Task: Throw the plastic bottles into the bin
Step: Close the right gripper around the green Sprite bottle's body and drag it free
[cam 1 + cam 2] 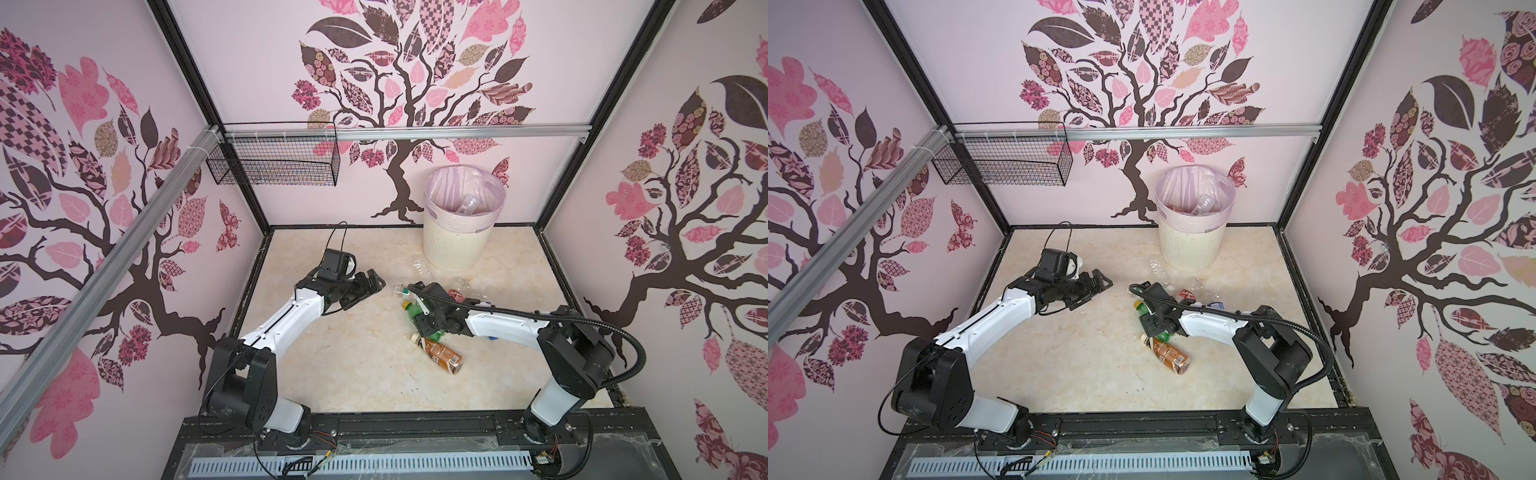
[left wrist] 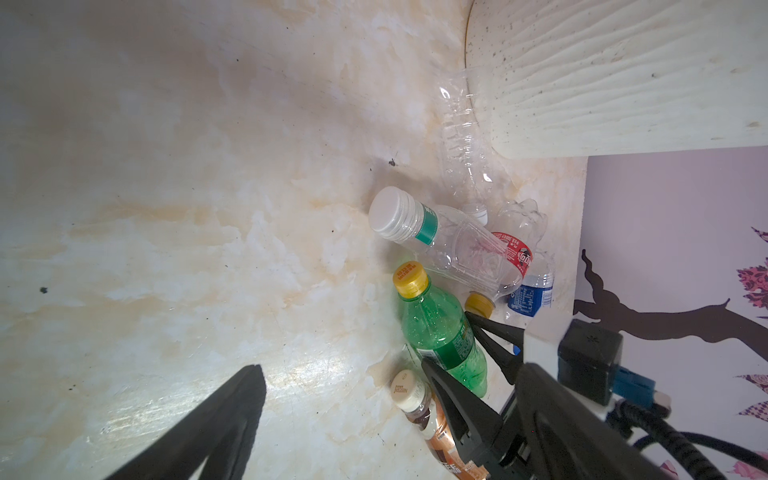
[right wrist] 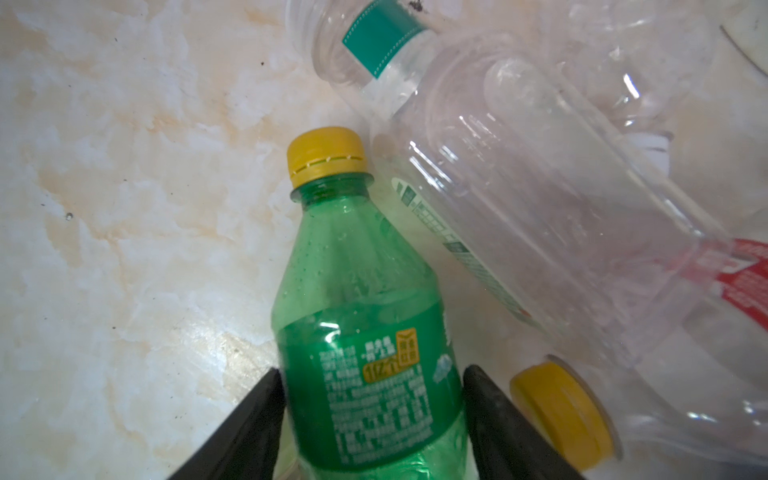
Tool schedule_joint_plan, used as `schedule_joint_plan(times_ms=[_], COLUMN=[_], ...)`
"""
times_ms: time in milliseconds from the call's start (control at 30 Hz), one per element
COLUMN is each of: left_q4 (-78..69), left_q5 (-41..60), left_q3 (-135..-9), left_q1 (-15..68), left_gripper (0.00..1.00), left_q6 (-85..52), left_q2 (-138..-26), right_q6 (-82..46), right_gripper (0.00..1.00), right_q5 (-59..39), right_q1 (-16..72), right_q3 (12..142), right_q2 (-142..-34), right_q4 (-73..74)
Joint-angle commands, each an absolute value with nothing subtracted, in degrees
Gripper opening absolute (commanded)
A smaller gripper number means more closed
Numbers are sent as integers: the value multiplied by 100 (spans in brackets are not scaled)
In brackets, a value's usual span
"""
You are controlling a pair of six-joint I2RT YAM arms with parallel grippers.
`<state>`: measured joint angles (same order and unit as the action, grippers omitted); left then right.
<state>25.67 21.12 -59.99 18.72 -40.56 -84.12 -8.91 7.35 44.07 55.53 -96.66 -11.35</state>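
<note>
Few bottles (image 1: 469, 205) show inside the bin (image 1: 455, 249) at back, approx 7 lie on worktop (image 1: 353, 374) near it; my R hand (image 3: 372, 372) straddles the green bottle (image 3: 365, 291), clamp unclear, L hand (image 1: 365, 291) spread apart w/ nothing.

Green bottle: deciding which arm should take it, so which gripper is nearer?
Right. The right gripper straddles the green bottle at its label; the left gripper hangs open, well apart, on its left.
</note>
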Motion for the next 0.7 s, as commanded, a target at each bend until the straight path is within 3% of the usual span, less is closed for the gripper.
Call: schedule_joint_plan(times_ms=[0, 667], left_q4=[2566, 2555], left_q5=[2153, 2412], left_q3=[-5818, -5655], left_q1=[1841, 1454], left_gripper=[98, 98], left_q6=[-4004, -4122], left_q2=[-8279, -8184], right_q6=[-835, -692], right_gripper=[67, 61], right_q5=[834, 821], right_q1=[4447, 4587], right_q3=[5784, 6369], right_q2=[-9929, -10411], right_q4=[-1215, -1243])
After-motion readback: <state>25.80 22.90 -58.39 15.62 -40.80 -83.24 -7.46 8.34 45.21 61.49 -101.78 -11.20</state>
